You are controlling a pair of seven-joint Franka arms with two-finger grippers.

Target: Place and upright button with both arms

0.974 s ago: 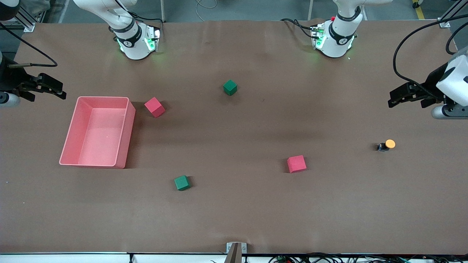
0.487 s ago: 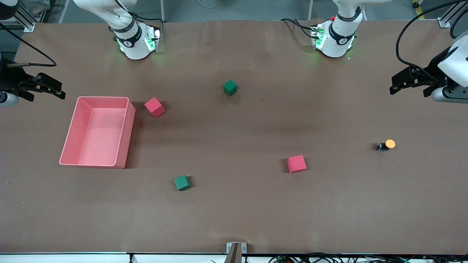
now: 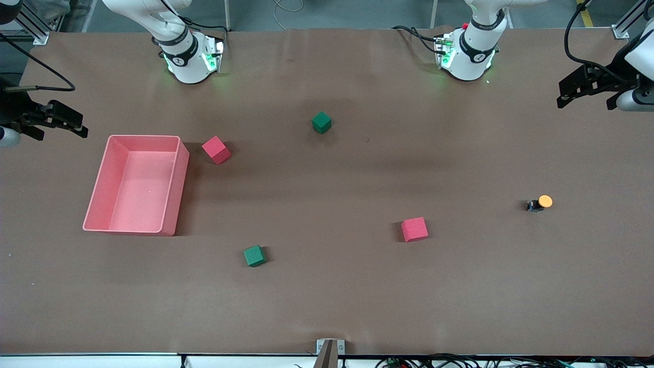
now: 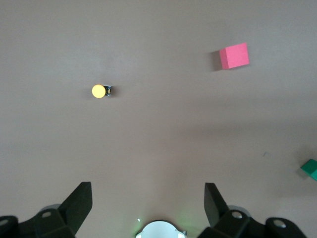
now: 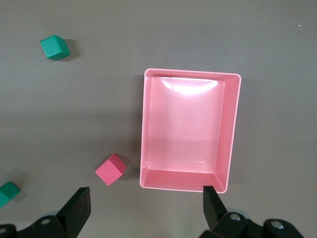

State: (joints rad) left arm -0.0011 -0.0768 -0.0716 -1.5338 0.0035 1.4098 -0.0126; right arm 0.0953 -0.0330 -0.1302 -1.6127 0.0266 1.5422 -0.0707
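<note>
On the brown table (image 3: 327,306) toward the left arm's end, the orange-capped button (image 3: 540,203) appears to stand cap-up, both arms well apart from it, left claw (image 3: 575,91) and right claw (image 3: 61,120) spread wide, gripping nothing; any approach should avoid toppling it.

Button (image 3: 540,203) stands on table (image 3: 357,301), near cube (image 3: 414,229).

open hand (image 4: 147,204), button (image 4: 100,91), pink cube (image 4: 234,55)
</note>
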